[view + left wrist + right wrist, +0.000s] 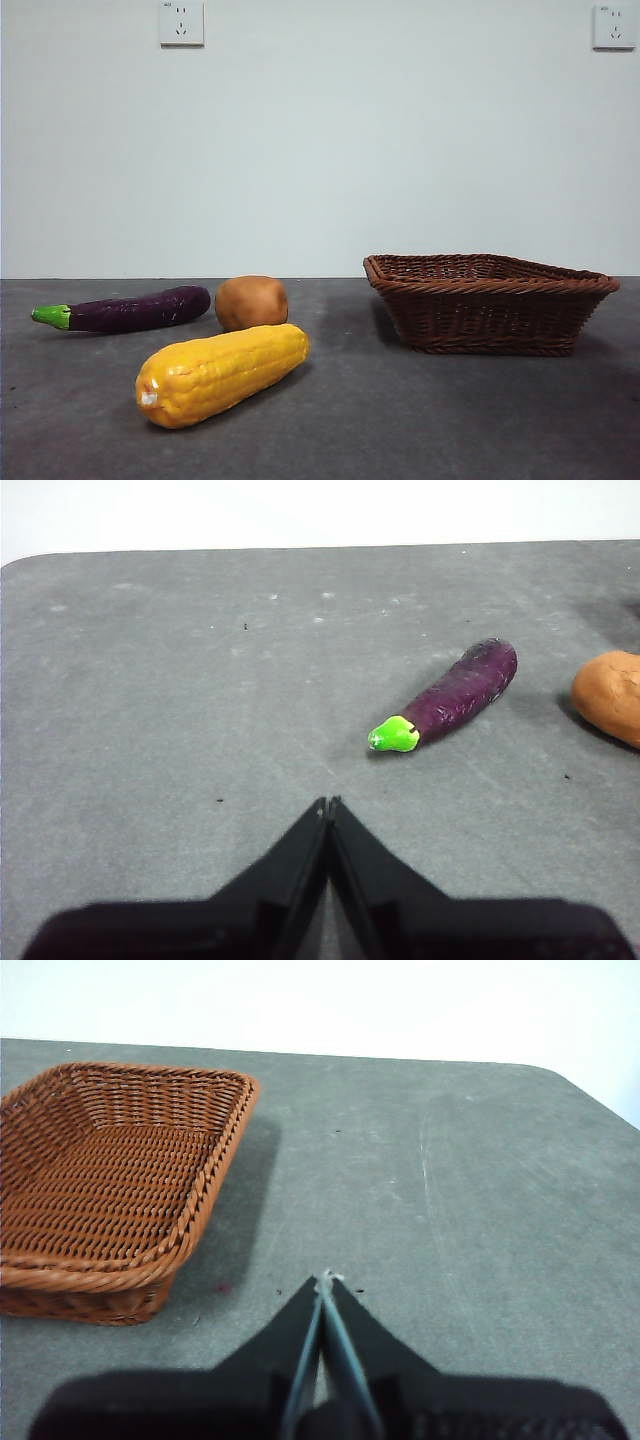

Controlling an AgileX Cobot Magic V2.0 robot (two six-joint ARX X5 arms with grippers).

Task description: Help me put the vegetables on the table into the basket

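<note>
A yellow corn cob [222,373] lies on the dark grey table [400,420] at the near left. A brown potato [251,302] sits behind it, and it also shows in the left wrist view [610,695]. A purple eggplant [135,310] with a green stem lies at the far left. The brown wicker basket [487,303] stands at the right and is empty. My left gripper [328,802] is shut and empty, held above the table a little short of the eggplant [455,694]. My right gripper [326,1278] is shut and empty, beside the basket [205,1190].
A white wall with two sockets [181,22] stands behind the table. The table's far edge and rounded corners show in both wrist views. Neither arm shows in the front view.
</note>
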